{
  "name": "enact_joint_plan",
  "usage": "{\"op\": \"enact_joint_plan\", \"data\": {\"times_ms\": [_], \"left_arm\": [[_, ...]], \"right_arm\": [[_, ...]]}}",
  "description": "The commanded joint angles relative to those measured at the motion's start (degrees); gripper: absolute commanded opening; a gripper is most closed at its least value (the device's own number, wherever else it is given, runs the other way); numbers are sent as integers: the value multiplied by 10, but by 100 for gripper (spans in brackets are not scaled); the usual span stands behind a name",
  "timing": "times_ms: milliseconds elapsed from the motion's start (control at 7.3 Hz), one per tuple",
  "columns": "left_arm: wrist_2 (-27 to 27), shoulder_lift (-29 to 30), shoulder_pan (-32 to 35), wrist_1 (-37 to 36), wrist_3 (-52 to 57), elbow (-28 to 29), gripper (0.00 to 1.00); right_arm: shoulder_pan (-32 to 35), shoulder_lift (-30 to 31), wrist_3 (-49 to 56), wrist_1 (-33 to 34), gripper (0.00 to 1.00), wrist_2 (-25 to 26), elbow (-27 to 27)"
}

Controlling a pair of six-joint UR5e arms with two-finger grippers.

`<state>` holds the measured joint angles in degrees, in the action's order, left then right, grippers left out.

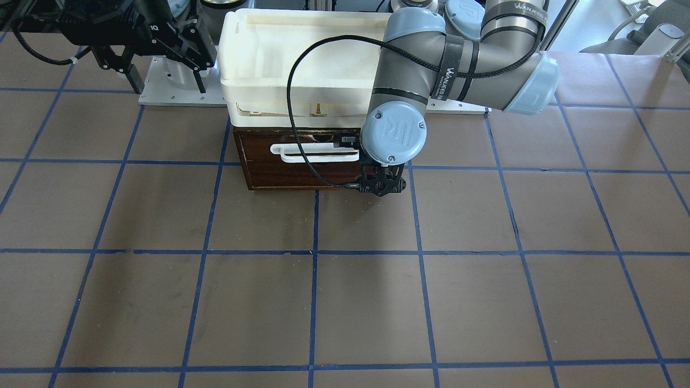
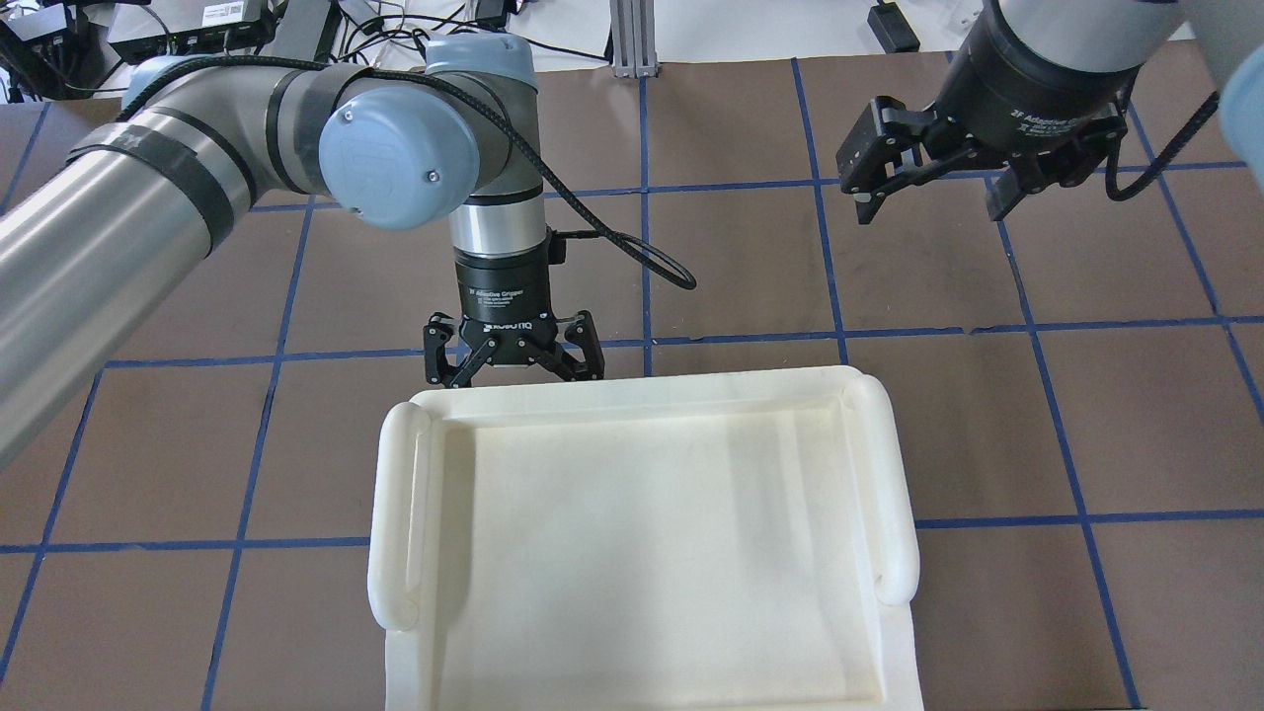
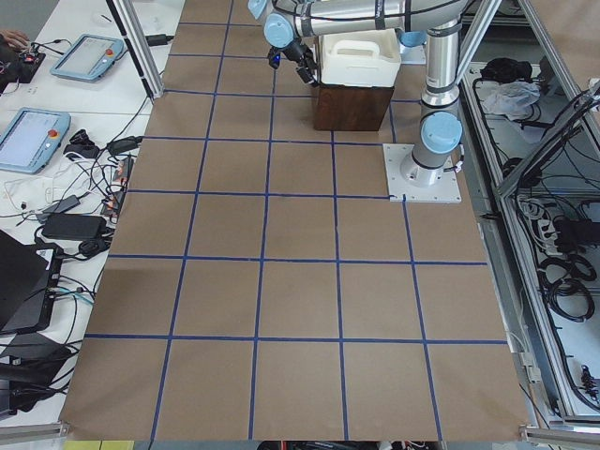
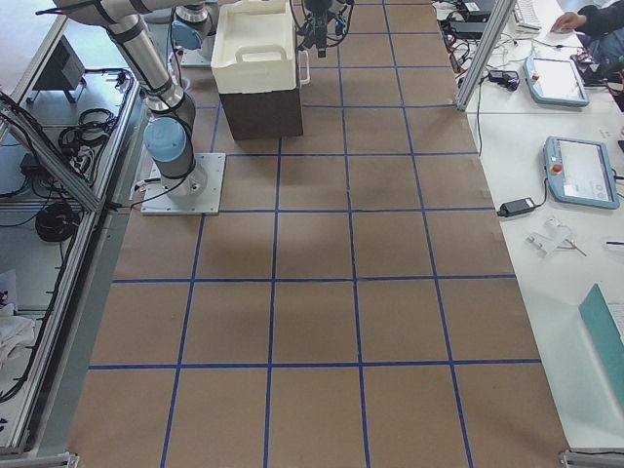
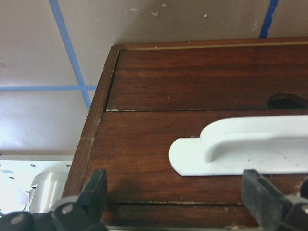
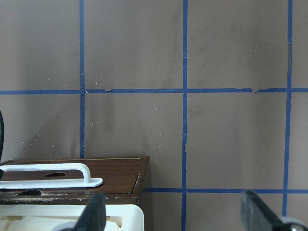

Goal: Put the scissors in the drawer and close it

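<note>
The dark brown drawer (image 1: pixel 291 167) sits under a white tray, its front flush with the cabinet frame. Its white bar handle (image 1: pixel 318 152) also shows in the left wrist view (image 5: pixel 240 149). My left gripper (image 2: pixel 513 377) is open and empty. It hangs close in front of the drawer front (image 5: pixel 144 144), by the handle's end. My right gripper (image 2: pixel 930 202) is open and empty, raised off to the side of the cabinet. The right wrist view shows the drawer's corner (image 6: pixel 115 175) below it. The scissors show in no view.
A white plastic tray (image 2: pixel 395 513) rests on top of the cabinet and hides its top. The brown table with blue grid lines (image 1: pixel 377 302) stretches in front of the drawer. The arms' base plates (image 3: pixel 422 173) stand behind the cabinet.
</note>
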<state>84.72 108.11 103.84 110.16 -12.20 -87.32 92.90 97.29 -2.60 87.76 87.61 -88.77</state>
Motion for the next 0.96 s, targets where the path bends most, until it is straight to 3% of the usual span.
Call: {"op": "enact_joint_plan", "data": {"times_ms": [0, 274, 411, 822], "left_arm": [[6, -4, -15, -13, 3, 28, 100], [19, -21, -48, -42, 10, 99, 100], [45, -46, -66, -43, 14, 108, 100], [49, -117, -75, -93, 28, 95, 100]], "right_arm": [[0, 0, 1, 0, 100, 2, 1], [0, 3, 0, -1, 100, 5, 1], [0, 2, 0, -1, 100, 3, 0], [0, 2, 1, -1, 100, 3, 0]]}}
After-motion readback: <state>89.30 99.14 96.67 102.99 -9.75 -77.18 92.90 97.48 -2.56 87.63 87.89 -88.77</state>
